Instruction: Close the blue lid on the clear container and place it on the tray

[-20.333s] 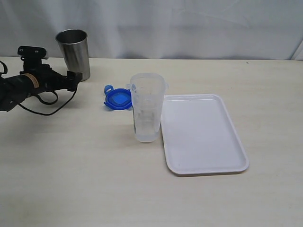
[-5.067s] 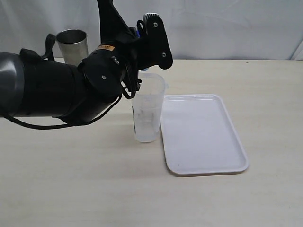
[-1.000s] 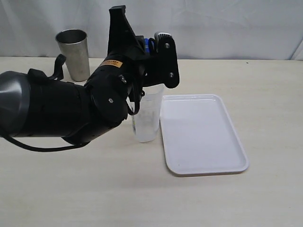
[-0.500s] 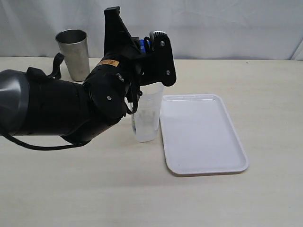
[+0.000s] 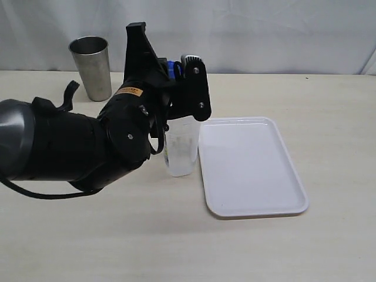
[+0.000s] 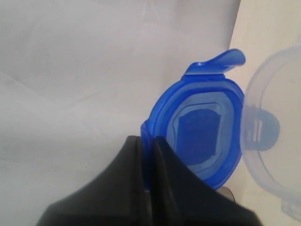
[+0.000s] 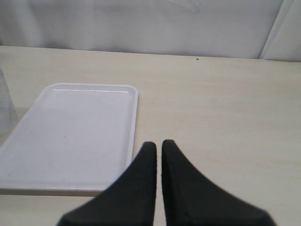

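**Item 1, left pincer** (image 5: 183,63): narrow, clamped on one edge of the blue lid (image 6: 200,129). It is held high above the bench (image 5: 88,235), at about 12 o'clock of the clear container (image 5: 181,150) in the exterior view.

**Item 2, blue lid:** off the bench and in the air, with one snap flap sticking out free. In the left wrist view it sits beside the container's rim and barely overlaps it. It is not seated.

**Item 3, clear container:** upright on the bench with its mouth uncovered. The tray (image 5: 252,170) lies just beside it at 3 o'clock.

**Item 4, tray:** white, with nothing on it.

**Item 5, right pincer** (image 7: 158,146): closed and empty, well away from the tray.

**Item 6, steel cup** (image 5: 91,67): at 10 o'clock of the container, well apart from it and not involved.

**Change noted:** over the last second the left arm has drifted toward 7 o'clock. The lid went with it, so the wrist now covers more of the container's mouth. The container and tray have not moved.

**Assessment:** the closing step is unfinished. The lid probably needs to be centred over the mouth again and levelled before it is pressed down. Moving the container to the tray comes after that.
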Controlling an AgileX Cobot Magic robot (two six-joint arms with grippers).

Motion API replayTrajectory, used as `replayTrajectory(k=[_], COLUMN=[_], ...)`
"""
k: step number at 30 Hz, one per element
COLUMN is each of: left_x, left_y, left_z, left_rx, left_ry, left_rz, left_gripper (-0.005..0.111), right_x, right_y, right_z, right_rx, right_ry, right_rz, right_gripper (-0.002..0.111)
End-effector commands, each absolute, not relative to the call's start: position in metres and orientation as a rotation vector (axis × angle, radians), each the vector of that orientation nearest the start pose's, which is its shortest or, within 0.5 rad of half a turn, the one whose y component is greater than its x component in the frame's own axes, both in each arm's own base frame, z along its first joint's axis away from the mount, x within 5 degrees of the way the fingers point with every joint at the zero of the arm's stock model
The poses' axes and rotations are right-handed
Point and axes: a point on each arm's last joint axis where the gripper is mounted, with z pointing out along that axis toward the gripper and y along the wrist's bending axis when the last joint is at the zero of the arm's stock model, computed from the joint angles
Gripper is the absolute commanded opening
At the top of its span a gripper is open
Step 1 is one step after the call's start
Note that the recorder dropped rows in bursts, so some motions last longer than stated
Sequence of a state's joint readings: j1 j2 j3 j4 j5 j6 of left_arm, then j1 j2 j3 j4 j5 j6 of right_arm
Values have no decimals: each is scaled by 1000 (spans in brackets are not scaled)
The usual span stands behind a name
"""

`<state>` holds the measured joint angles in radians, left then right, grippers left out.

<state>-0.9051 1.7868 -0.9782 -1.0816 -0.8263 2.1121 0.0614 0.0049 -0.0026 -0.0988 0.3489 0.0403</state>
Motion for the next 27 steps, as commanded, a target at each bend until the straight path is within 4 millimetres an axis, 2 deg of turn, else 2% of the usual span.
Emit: replayTrajectory(k=[1,12,17,27], left_x=[273,273,273,272], left_y=[-252,-251,-254,-259], left_z=[225,229,231,230], left_rx=[1309,1261,1216,1258], left_ry=[1270,1245,1248,1209], left_rz=[900,922,862,813], left_gripper=[0,0,0,0], right_x=[53,53,53,53], right_y=[0,0,0,0], right_z=[182,182,182,182], right_rx=[-75,-75,-75,-75], right_ry=[1826,1826,1826,1826], right_rz=[-17,-17,-17,-17], right_gripper=[4,4,4,4])
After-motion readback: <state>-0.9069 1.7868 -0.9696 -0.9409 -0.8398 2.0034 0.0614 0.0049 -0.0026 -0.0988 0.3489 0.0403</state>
